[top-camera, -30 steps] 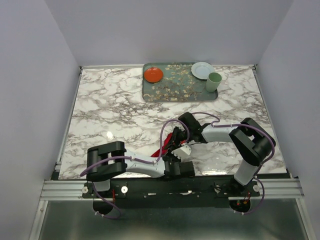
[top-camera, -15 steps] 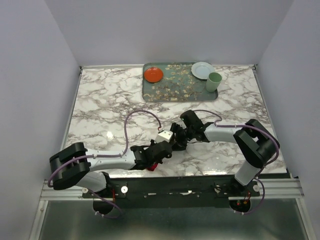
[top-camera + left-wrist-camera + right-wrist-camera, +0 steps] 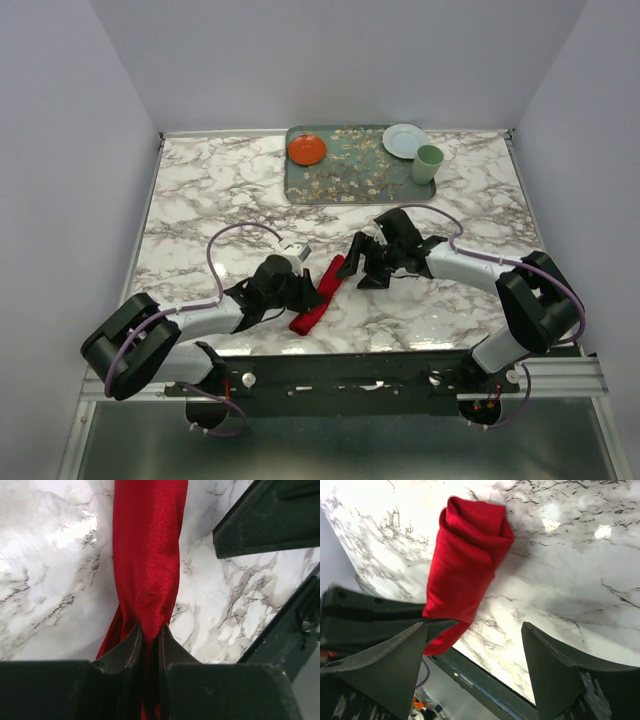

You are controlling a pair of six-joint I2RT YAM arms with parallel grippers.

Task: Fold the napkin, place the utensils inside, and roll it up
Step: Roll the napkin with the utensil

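Napkin (image 3: 320, 290) rolled into tube on marble table (image 3: 200, 200). Left gripper (image 3: 150, 634) pinching red cloth. Right gripper (image 3: 474, 629) spread wide, empty, just beside roll.

The top camera sits high behind the near edge of the table (image 3: 200, 210) and looks down and forward over all of it to the far edge. The left wrist camera looks along the left gripper (image 3: 150, 632), very close to the napkin (image 3: 147, 555). The right wrist camera looks past the right gripper (image 3: 474, 627), close on the napkin's rolled end. All three views share the napkin by the near edge.
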